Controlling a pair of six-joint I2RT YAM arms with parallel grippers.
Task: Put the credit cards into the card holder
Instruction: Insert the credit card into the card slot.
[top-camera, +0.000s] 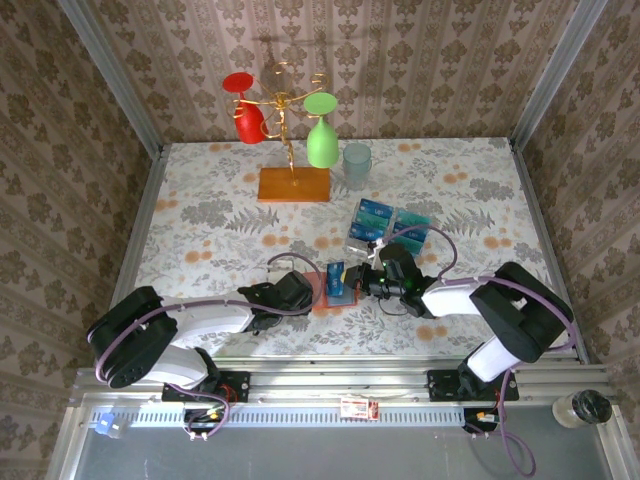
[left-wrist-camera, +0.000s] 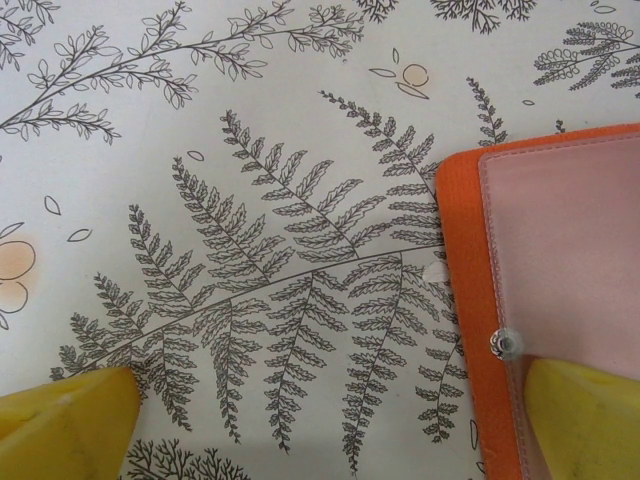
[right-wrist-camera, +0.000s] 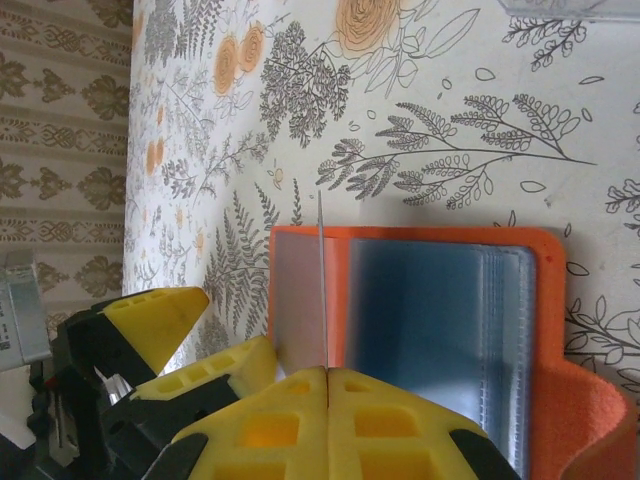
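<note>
**Thin card pinched on edge over the open holder**

The right gripper has its yellow jaws pressed together on one of the credit cards, which shows edge-on as a fine upright line rising from the fingertips. Just below it lies the card holder, opened flat, its orange cover framing a grey-blue pocket. The card's free edge stands over the strip between the pale flap and that pocket. The holder sits close to the near edge of the table, about midway along it, between the two grippers.

The left gripper is spread wide, one fingertip over the holder's pale flap beside a small stud, the other over bare table. It appears placed to pin the holder, though contact cannot be confirmed. The other cards lie beyond the holder, toward the table's middle.

The card is likely light, stiff but springy, and glossy enough to slip, so a pinch at the middle of one long edge suits it. The holder looks soft and light and would probably slide or fold, so it is best held by the flap, away from the pocket mouth.
</note>
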